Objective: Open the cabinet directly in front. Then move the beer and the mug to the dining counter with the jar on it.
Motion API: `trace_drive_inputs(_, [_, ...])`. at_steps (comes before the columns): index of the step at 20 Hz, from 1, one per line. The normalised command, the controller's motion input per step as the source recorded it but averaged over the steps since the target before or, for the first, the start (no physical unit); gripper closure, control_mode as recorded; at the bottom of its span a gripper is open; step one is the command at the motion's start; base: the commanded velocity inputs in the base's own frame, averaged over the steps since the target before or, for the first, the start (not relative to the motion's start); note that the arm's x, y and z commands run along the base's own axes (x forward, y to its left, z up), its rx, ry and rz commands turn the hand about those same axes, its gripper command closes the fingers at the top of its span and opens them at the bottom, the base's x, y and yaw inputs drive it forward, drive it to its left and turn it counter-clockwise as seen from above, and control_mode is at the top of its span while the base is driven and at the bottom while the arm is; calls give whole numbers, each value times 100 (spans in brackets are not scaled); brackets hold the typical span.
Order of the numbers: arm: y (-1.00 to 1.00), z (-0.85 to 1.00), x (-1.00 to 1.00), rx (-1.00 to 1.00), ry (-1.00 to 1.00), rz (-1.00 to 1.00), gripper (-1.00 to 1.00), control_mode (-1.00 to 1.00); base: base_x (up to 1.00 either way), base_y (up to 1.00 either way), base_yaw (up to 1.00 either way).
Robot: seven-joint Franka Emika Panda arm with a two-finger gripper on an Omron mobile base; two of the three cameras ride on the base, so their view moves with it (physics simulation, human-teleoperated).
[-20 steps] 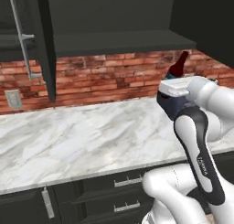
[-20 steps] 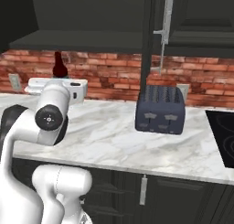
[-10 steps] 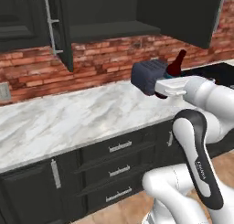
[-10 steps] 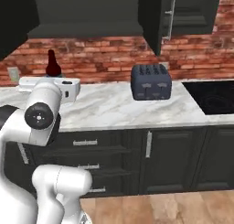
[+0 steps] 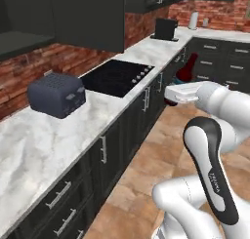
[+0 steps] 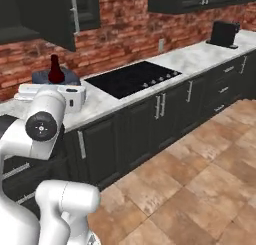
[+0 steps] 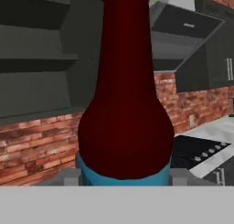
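A: Kitchen, brick back wall, marble worktop (image 5: 34, 140) running along the left with a toaster (image 5: 56, 94) and a black hob (image 5: 117, 77) on it; tile floor to the right. Cabinet (image 6: 47, 14) door stands open above the worktop.

B: And the gripper (image 5: 177, 92)?

A: Clamped on the beer (image 7: 124, 118), low on the body near the blue label. Bottle upright in the hand view, neck rising past the top edge. In the right base view the neck (image 6: 55, 71) shows above the white hand, in front of the brick wall.

B: Risks?

A: The bottle is tall and held low, so it's likely top-heavy in the jaws. A sharp swing of the base or arm could tilt it or let it slip. The worktop edge sits close by; the bottle could clip it on a turn.

B: The rest?

A: No mug, jar or dining counter to be made out here, so carrying distance can't be judged. A longer carry gives a loose grip more time to fail.
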Motion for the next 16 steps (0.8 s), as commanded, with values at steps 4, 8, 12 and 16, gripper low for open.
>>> trace_drive_inputs(4, [0, 0, 0, 0, 0, 0, 100, 100, 0, 0, -100])
trace_drive_inputs(8, [0, 0, 0, 0, 0, 0, 100, 100, 0, 0, -100])
trace_drive_inputs(12, [0, 0, 0, 0, 0, 0, 100, 100, 0, 0, -100])
trace_drive_inputs(16, [0, 0, 0, 0, 0, 0, 100, 100, 0, 0, -100])
